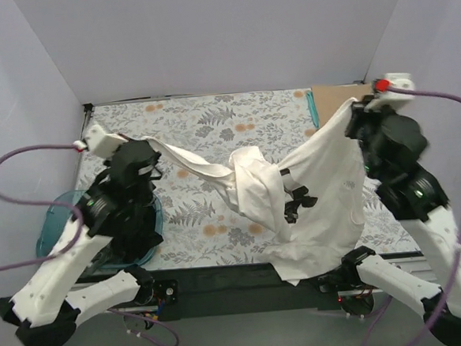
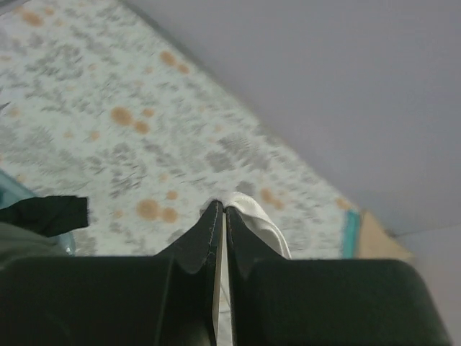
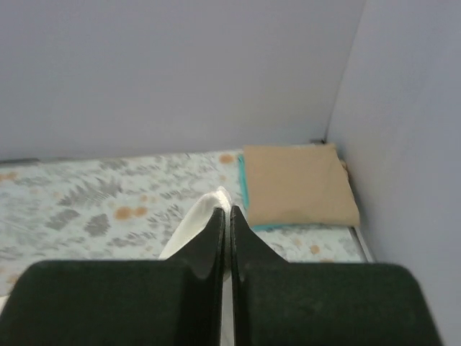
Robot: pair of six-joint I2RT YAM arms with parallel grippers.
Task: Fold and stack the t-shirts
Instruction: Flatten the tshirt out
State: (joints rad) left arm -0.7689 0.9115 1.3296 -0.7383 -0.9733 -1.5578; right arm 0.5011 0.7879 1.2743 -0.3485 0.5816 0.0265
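Note:
A large cream-white t-shirt with a black print hangs stretched between both arms above the table, sagging and bunched in the middle. My left gripper is shut on one edge of it at the left; the white cloth shows pinched at the fingertips. My right gripper is shut on the other edge at the back right, with cloth at its tips. A folded tan t-shirt lies on a folded teal one in the far right corner, also in the top view.
A translucent teal basket holding dark cloth sits at the table's left edge under the left arm. The floral table covering spans the table. Grey walls close in the back and both sides.

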